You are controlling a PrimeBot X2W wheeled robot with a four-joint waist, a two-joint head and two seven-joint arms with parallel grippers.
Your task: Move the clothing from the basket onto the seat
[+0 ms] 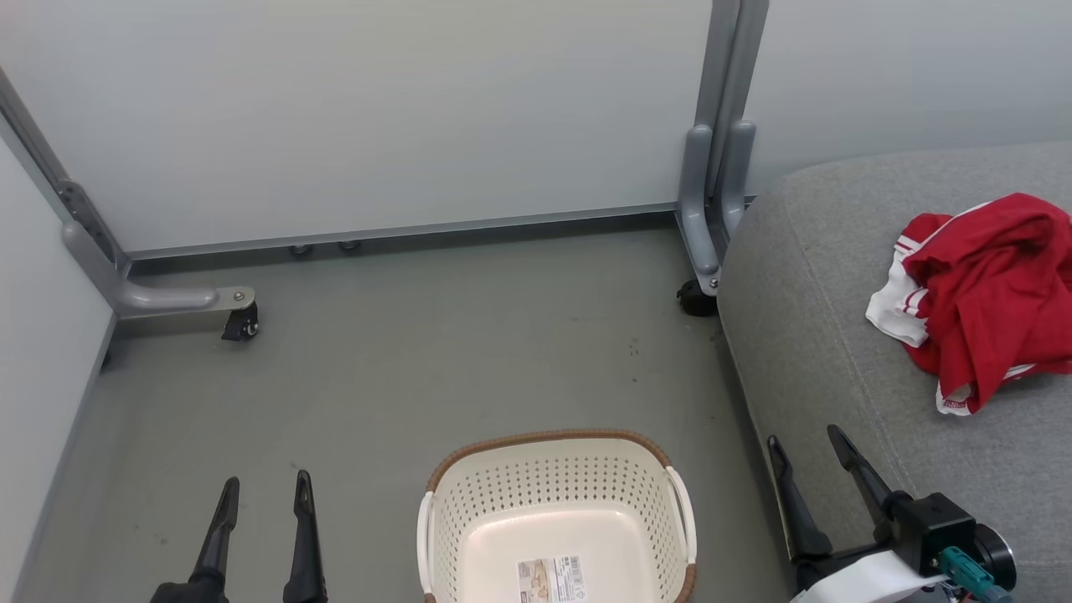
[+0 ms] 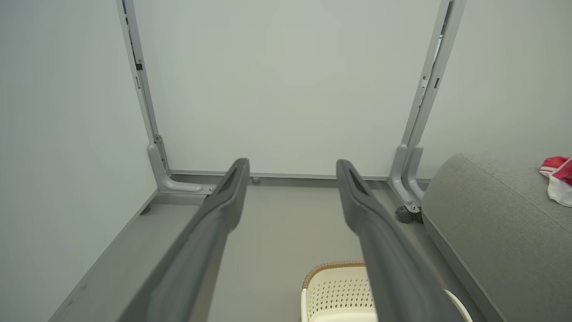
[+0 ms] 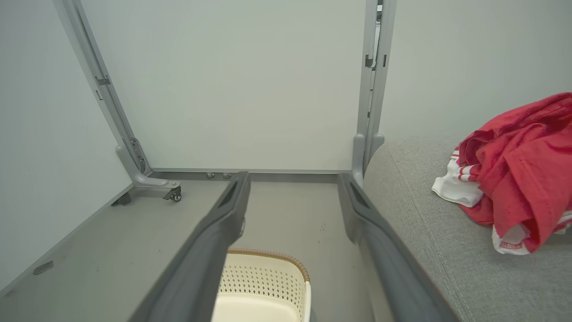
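Note:
The red clothing with white trim [image 1: 984, 297] lies in a crumpled heap on the grey seat [image 1: 821, 352] at the right; the clothing [image 3: 514, 179] also shows on the seat [image 3: 415, 214] in the right wrist view. The cream basket [image 1: 554, 519] with a brown rim stands on the floor at bottom centre, holding nothing but a label sticker. My left gripper [image 1: 266, 490] is open, left of the basket. Over the seat's front edge, right of the basket, my right gripper [image 1: 808, 442] stands open with nothing between its fingers. In the left wrist view the basket [image 2: 335, 290] sits low, the clothing [image 2: 556, 179] far right.
Pale partition panels on grey wheeled feet [image 1: 239, 314] close off the back and left. A grey post with a castor [image 1: 699, 293] stands against the seat's far corner. Grey floor [image 1: 435, 352] stretches between the panels and the basket.

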